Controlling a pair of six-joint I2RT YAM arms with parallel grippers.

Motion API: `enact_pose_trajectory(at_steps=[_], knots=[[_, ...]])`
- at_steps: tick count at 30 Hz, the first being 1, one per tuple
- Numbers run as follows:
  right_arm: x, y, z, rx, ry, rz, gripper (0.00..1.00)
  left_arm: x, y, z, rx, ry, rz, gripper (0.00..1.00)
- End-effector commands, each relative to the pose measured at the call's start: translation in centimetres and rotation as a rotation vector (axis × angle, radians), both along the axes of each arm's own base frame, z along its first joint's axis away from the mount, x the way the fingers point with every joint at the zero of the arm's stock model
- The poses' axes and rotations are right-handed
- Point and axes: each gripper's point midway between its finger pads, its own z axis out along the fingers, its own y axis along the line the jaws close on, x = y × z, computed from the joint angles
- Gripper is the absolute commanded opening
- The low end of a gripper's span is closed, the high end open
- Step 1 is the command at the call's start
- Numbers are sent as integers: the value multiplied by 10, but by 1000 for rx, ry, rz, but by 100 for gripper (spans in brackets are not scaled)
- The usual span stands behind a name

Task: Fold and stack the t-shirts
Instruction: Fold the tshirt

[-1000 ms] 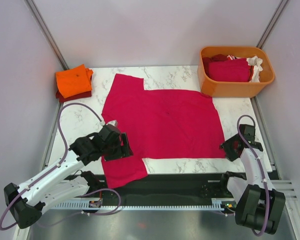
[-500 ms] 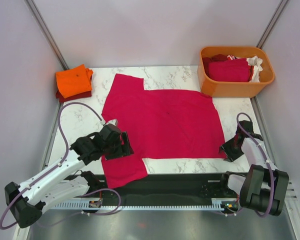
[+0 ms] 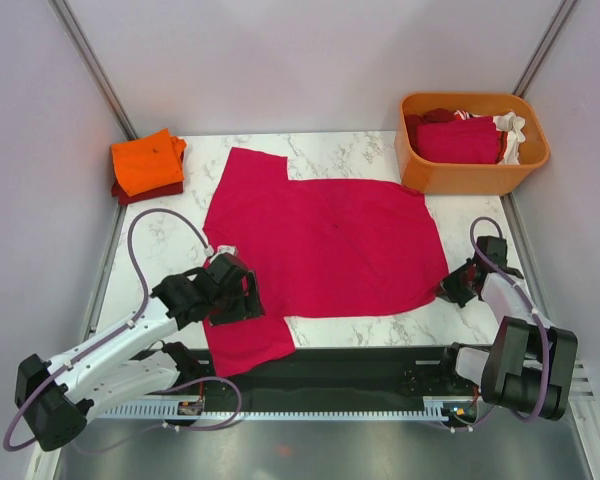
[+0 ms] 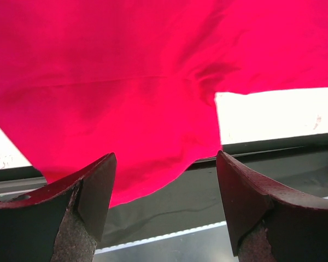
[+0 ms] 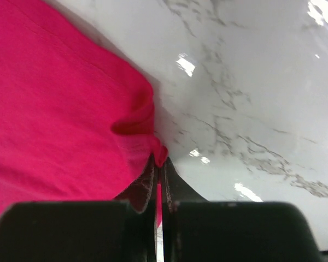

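Claw state: right claw [image 5: 158, 183] pinching crimson-pink t-shirt [image 3: 325, 245]; left claw [image 4: 164, 164] wide.
The crimson-pink t-shirt lies spread flat across the marble table [image 3: 360, 150], with its near left sleeve draped over the table edge. The right claw is closed on the shirt's near right hem corner. A thin strip of cloth shows between the closed jaws, and the corner puckers beside them. The left claw stands wide apart over the near left sleeve, gripping nothing; contact with the cloth cannot be determined. A folded orange t-shirt [image 3: 147, 162] rests on a dark red t-shirt [image 3: 140, 193] beyond the spread shirt's far left corner. An orange tub [image 3: 470, 177] holding more shirts stands at its far right corner.
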Motion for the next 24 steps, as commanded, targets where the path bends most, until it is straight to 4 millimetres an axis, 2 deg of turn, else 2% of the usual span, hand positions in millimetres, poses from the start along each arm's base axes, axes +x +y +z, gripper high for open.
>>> enact_pose_trajectory(at_steps=[1, 2, 3, 4, 7, 9, 10, 13, 15, 20, 24], knots=[[55, -10, 33, -13, -194, -19, 0, 1, 2, -7, 14, -11, 18, 81], [62, -14, 36, -22, -208, -40, 0, -5, 2, -12, -2, 28, 78, 76], [71, -18, 41, -30, -235, -50, 0, -37, 0, -20, -18, 177, 28, 74], [83, -22, 51, -38, -266, -55, 0, -46, 0, -28, 8, 213, 26, 74], [102, -23, 62, -20, -326, -73, 0, -62, -4, -38, 53, 294, 10, 74], [109, -22, 65, -2, -352, -71, 0, -71, -15, -32, 70, 292, -51, 73], [112, -22, 67, -2, -359, -71, 0, -77, -26, -23, 60, 283, -97, 73], [114, -20, 66, 5, -362, -54, 0, -90, -34, -23, 137, 283, -160, 76], [114, -19, 64, 12, -371, -46, 0, -95, -30, -36, 236, 295, -177, 82], [106, -10, 54, 50, -355, -18, 0, -108, -27, -57, 366, 324, -218, 88], [106, -6, 54, 66, -364, -2, 0, -104, -16, -65, 425, 302, -204, 88]])
